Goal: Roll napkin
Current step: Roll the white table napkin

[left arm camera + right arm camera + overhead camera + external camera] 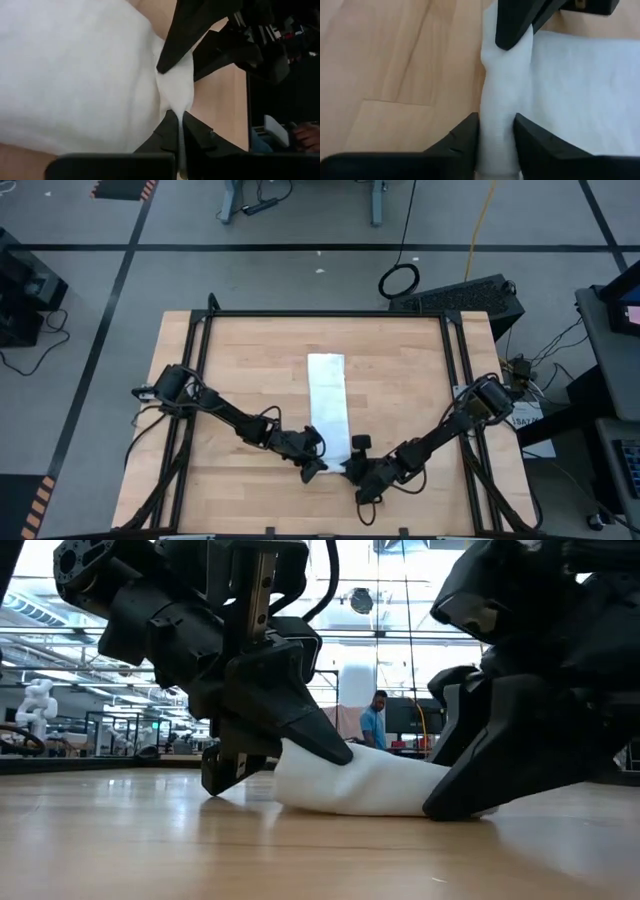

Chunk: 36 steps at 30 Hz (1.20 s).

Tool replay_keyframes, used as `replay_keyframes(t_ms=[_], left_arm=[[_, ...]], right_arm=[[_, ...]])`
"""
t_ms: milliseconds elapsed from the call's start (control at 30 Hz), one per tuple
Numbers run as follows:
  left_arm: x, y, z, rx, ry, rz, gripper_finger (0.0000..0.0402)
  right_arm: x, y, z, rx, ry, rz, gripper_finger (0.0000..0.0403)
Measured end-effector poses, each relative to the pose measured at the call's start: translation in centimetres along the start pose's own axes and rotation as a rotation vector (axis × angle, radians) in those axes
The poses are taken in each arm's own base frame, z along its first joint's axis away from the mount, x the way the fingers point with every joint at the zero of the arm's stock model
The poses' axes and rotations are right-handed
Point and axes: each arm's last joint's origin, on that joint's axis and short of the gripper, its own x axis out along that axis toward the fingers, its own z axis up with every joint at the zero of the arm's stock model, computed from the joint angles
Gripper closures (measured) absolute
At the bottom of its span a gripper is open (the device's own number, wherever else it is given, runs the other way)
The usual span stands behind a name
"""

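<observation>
Both arms reach inward, meeting at the napkin's near end. The left tool point(314, 469) is pinched tight. The right tool point(352, 468) stands beside it, fingers point(465, 140) narrowly parted.

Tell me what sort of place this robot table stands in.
Probably a robotics lab or workshop hall: a wooden table in a black metal frame, cables on a grey floor marked with tape, and other machines in a bright open room where a person stands.
</observation>
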Motion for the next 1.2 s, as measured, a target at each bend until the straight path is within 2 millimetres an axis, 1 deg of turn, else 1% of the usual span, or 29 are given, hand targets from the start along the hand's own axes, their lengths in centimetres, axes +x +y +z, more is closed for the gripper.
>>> replay_keyframes(t_ms=[100,233,333,433,467,533,600,667,767,833,933,1067,1200], left_arm=[[0.0,-0.1,0.1,0.049,-0.015,-0.011,0.0365],[-0.8,-0.3,0.3,0.134,0.018,0.030,0.0301],[-2.4,-0.5,0.5,0.193,0.078,0.104,0.0256],[-4.6,-1.1,1.0,0.241,0.112,0.179,0.0227],[-5.2,-1.4,1.0,0.270,0.101,0.197,0.0222],[-5.9,-2.9,0.9,0.378,0.015,0.195,0.0217],[-6.0,-4.8,-0.1,0.531,-0.081,0.168,0.0215],[-5.6,-6.2,-1.8,0.674,-0.153,0.173,0.0214],[-4.2,-6.7,-4.2,0.777,-0.214,0.186,0.0203],[-3.3,-6.7,-5.3,0.800,-0.267,0.203,0.0182],[-1.9,-6.6,-7.0,0.881,-0.307,0.253,0.0140],[-0.1,-6.2,-8.0,0.960,-0.298,0.279,0.0094],[1.2,-5.8,-8.3,1.025,-0.294,0.345,0.0087]], right_arm=[[0.1,-0.3,0.0,0.046,0.026,0.027,0.0323],[0.3,-0.6,0.2,0.098,0.045,0.059,0.0351],[0.3,-0.6,0.2,0.117,0.052,0.073,0.0366],[0.4,-0.7,0.1,0.139,0.057,0.072,0.0374],[0.4,-0.7,0.2,0.154,0.060,0.075,0.0375],[0.5,-0.9,0.2,0.172,0.067,0.080,0.0376],[0.6,-1.0,0.2,0.178,0.073,0.094,0.0377],[0.6,-1.1,0.3,0.181,0.073,0.102,0.0377],[0.8,-1.3,0.4,0.192,0.079,0.128,0.0377],[0.9,-1.5,0.5,0.201,0.083,0.147,0.0377],[1.2,-2.0,0.7,0.220,0.093,0.180,0.0378],[1.5,-2.8,1.0,0.288,0.126,0.227,0.0378],[1.8,-3.4,1.1,0.332,0.152,0.271,0.0378]])
